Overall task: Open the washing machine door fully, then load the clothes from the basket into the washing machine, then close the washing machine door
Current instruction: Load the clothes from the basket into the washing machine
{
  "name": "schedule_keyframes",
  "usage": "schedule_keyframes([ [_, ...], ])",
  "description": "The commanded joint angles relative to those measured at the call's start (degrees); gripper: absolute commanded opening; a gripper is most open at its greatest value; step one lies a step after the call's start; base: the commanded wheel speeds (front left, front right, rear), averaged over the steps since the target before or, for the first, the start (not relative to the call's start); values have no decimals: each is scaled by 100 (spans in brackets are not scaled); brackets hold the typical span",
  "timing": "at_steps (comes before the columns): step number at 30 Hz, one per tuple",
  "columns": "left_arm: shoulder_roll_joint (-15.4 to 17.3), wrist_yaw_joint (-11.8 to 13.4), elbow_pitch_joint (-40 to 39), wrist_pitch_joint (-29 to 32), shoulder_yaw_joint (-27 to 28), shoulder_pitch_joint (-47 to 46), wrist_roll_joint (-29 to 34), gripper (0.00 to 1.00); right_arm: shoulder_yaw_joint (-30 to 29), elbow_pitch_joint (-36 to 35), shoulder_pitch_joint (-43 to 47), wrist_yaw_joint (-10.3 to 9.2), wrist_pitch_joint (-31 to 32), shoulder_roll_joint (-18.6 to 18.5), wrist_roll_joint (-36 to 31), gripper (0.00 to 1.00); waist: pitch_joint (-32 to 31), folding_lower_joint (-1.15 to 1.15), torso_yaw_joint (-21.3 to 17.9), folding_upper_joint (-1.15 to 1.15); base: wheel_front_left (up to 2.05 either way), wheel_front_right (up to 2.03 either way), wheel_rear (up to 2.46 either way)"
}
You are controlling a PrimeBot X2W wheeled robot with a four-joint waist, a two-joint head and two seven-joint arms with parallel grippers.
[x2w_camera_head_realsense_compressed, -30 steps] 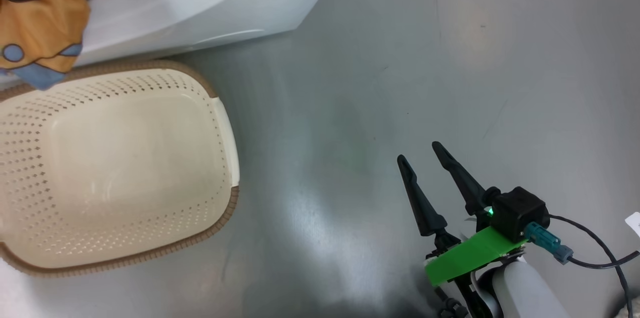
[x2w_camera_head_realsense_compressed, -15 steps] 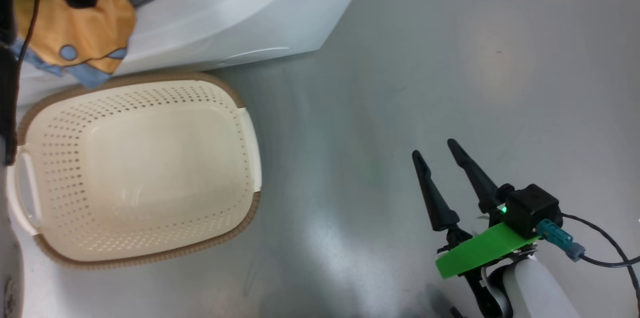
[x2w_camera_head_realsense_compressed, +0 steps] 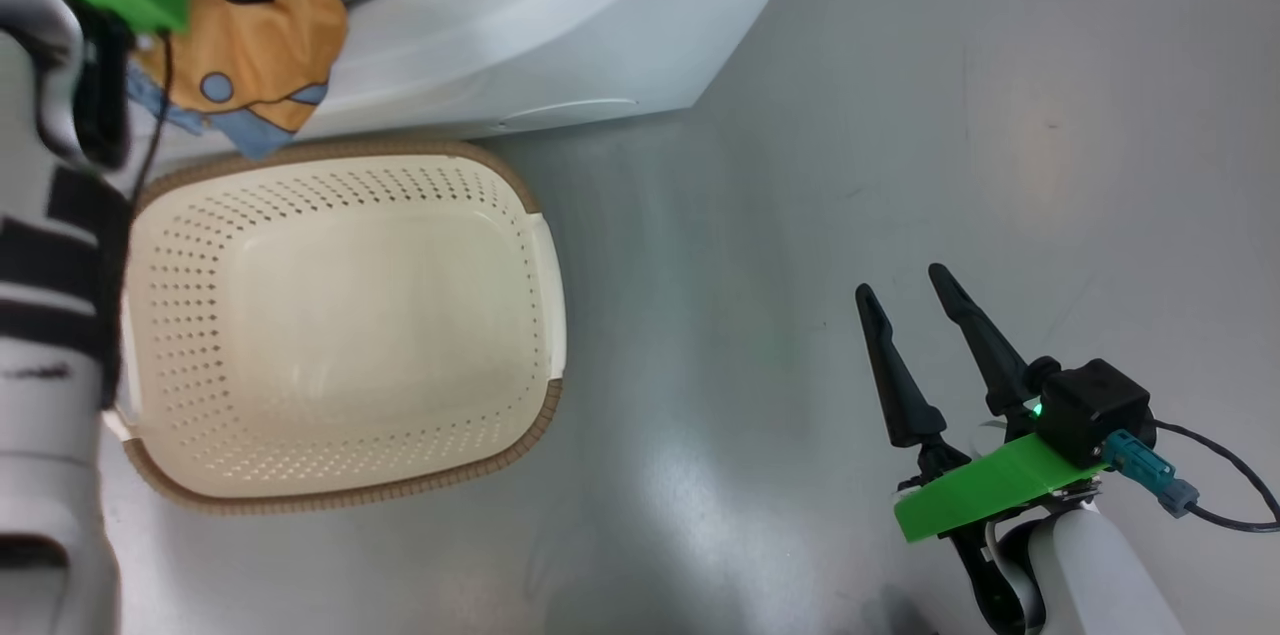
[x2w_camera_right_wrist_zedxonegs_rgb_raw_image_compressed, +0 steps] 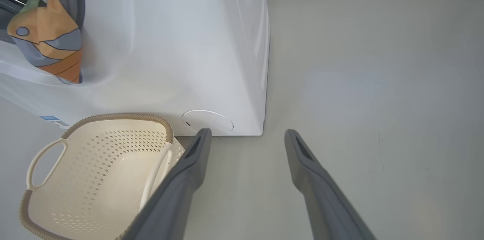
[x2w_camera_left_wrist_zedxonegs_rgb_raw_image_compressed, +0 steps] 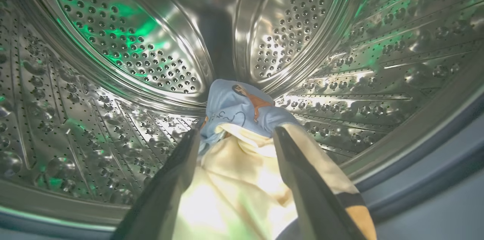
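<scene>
The big white boxy washing machine has the small cream perforated plastic basket empty against its front, so loading looks nearly done. The soft orange, cream and light-blue printed clothes lie across the machine's mouth, part hanging outside, slack between the wide-spread fingers of the left claw. The right claw, wide open and empty, hangs off the machine's corner; next the overhang likely needs pushing in before closing the door.

Right hand with tapered black fingers, green bracket, black camera block, teal plug, white forearm
</scene>
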Motion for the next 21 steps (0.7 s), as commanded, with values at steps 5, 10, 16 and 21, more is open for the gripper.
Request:
schedule_keyframes([
  [5, 233, 142, -827, -30, 241, 713, -86, 100, 107, -109, 102, 9, -27, 5, -85, 100, -175, 0, 78, 0, 0, 0, 0],
  [10, 276, 324, -1794, -30, 304, 1669, -73, 100, 73, -113, 177, 9, -27, 5, -108, 100, -317, 0, 138, 0, 0, 0, 0],
  [16, 361, 650, -3049, -30, 543, 2790, 71, 100, 98, -130, 186, 9, -27, 5, -115, 100, -362, 0, 139, 0, 0, 0, 0],
  [21, 317, 784, -3795, -30, 739, 3675, 83, 100, 122, -171, 164, 9, -27, 5, -114, 100, -364, 0, 125, 0, 0, 0, 0],
])
